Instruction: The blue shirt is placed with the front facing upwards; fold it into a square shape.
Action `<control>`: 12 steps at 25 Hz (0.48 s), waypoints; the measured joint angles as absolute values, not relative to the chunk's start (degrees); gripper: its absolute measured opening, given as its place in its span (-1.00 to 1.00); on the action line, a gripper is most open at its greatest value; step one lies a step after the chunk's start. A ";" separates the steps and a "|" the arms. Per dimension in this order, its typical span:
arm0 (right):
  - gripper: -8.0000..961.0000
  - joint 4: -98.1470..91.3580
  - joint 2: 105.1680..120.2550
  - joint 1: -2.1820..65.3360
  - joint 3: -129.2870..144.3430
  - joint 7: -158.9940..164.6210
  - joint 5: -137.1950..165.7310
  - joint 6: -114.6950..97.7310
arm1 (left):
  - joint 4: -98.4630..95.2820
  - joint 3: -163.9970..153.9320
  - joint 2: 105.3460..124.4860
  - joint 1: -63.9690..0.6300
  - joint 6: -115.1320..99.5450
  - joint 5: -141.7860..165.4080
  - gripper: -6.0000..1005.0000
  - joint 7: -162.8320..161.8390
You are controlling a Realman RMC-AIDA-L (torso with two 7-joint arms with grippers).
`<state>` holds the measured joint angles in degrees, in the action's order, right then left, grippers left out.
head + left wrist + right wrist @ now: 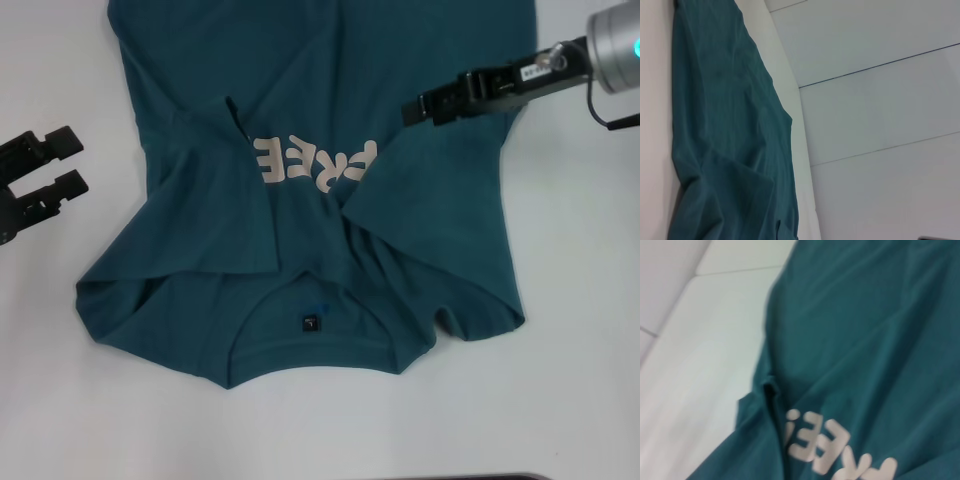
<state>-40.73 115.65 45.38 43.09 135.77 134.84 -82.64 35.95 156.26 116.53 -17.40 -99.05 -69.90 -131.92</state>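
White counter [580, 330] fills the head view, with the blue shirt [420, 260] spread across its middle, collar toward me, hem running out of frame at the far edge. Both sleeves look flipped inward over the chest, left flap covering part of the FREE lettering [315, 165], so I'd call the side folds started but messy; near corners are bunched, and the lengthwise fold to make a square is not yet done. Right gripper [412, 108] hovers over the shirt's right side beside the lettering; I cannot tell whether its jaws are open or closed. Left gripper [75, 158] hovers off the cloth over bare counter, jaws apart and empty. No containers anywhere.
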 joint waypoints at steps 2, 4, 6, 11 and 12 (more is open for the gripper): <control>0.02 -40.80 115.16 43.85 42.44 133.01 131.44 -84.38 | 35.96 156.26 116.45 -17.41 -99.06 -69.79 0.56 -131.88; 0.20 -40.84 114.31 41.67 41.68 130.08 126.67 -86.24 | 36.17 156.19 116.39 -17.40 -99.49 -69.73 0.56 -131.49; 0.38 -40.79 113.38 39.29 40.76 127.71 121.89 -88.03 | 36.44 155.91 116.19 -17.40 -100.98 -69.72 0.56 -129.46; 0.72 -40.10 112.32 34.02 38.21 123.83 111.08 -90.01 | 36.23 157.19 116.55 -17.31 -103.96 -70.11 0.56 -123.09; 0.79 -40.09 112.21 33.05 38.02 123.33 109.76 -90.27 | 35.98 157.60 116.70 -17.25 -104.27 -70.16 0.56 -122.44</control>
<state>-40.09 112.21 33.05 38.02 123.33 109.76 -90.27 35.98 157.60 116.70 -17.25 -104.27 -70.16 -122.44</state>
